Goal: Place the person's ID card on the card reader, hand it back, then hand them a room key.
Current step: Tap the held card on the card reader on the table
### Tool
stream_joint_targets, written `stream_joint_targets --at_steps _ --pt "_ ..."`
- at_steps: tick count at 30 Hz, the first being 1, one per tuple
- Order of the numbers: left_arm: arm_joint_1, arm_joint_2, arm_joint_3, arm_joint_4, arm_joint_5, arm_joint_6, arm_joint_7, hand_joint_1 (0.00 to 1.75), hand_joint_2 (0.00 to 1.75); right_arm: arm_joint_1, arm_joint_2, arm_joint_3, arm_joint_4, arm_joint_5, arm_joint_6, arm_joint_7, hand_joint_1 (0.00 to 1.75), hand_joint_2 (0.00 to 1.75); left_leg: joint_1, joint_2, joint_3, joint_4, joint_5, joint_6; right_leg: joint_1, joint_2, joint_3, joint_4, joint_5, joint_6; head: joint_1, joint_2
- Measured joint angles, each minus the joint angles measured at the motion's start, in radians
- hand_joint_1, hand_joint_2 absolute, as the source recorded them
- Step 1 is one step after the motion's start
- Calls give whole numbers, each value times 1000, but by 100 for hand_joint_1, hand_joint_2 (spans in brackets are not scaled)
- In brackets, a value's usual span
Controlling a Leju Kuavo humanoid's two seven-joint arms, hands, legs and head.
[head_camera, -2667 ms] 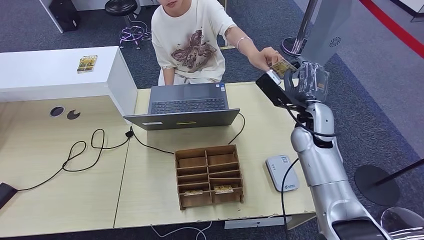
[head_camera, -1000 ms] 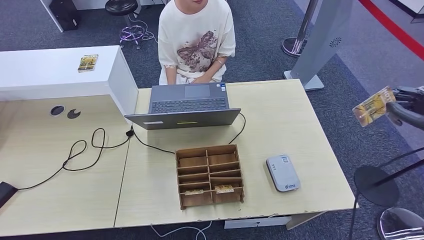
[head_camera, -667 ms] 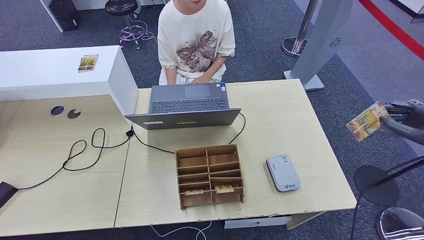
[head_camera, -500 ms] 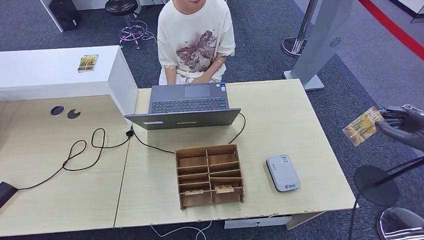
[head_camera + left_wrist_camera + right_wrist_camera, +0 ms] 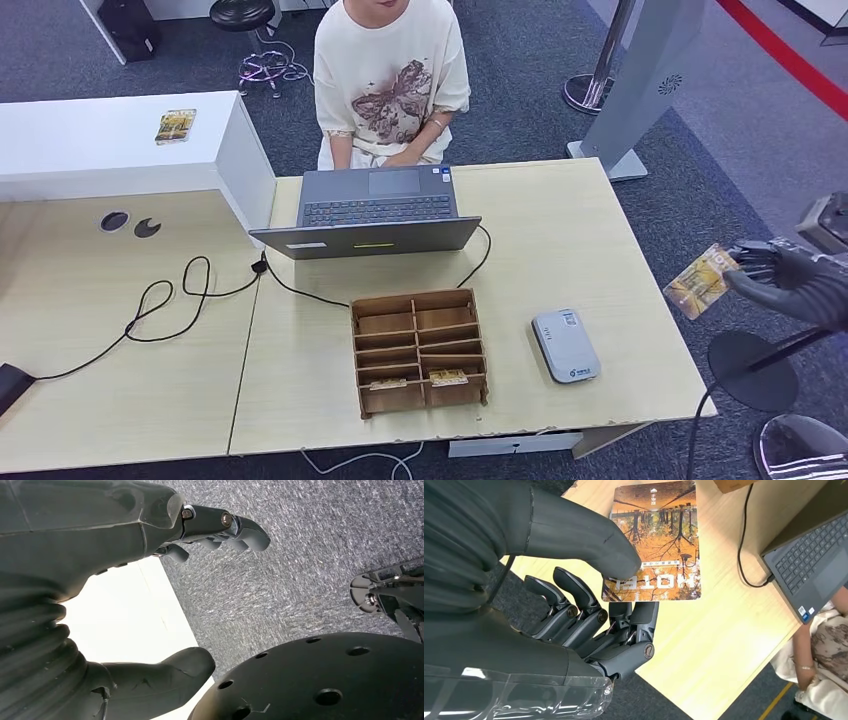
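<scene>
My right hand (image 5: 792,281) holds the ID card (image 5: 701,281), an orange picture card printed "HOTEL", in the air just off the table's right edge. In the right wrist view the thumb (image 5: 584,540) presses the card (image 5: 655,540) against the fingers under it. The grey-white card reader (image 5: 565,345) lies on the table, to the left of the card and lower in the head view. A wooden slotted box (image 5: 418,352) holds two room key cards (image 5: 447,378) in its front row. My left hand (image 5: 100,525) hangs over the carpet, fingers apart, holding nothing.
A person (image 5: 390,80) sits behind an open laptop (image 5: 375,212) at the table's far side, hands drawn in. A black cable (image 5: 160,305) loops across the left half of the table (image 5: 300,400). Another card (image 5: 174,126) lies on a white counter. A stanchion base (image 5: 752,370) stands below my right hand.
After taking the card from the person's outstretched hand, my right hand swung out right, then came down and left toward the table edge. The person pulled the arm back.
</scene>
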Motion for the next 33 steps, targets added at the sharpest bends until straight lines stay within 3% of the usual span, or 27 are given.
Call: stream_joint_targets --at_steps 17,33 --pt "-7 0 1 0 -32 -11 -7 0 175 -138 24 202 56 76 5 -20 175 175 0 0 0 0 0 0 0 1 0 0 0 0 0 0" --pt "-10 0 3 0 -43 -10 -8 0 175 -231 37 307 84 107 14 -10 175 175 0 0 0 0 0 0 0 1 0 0 0 0 0 0"
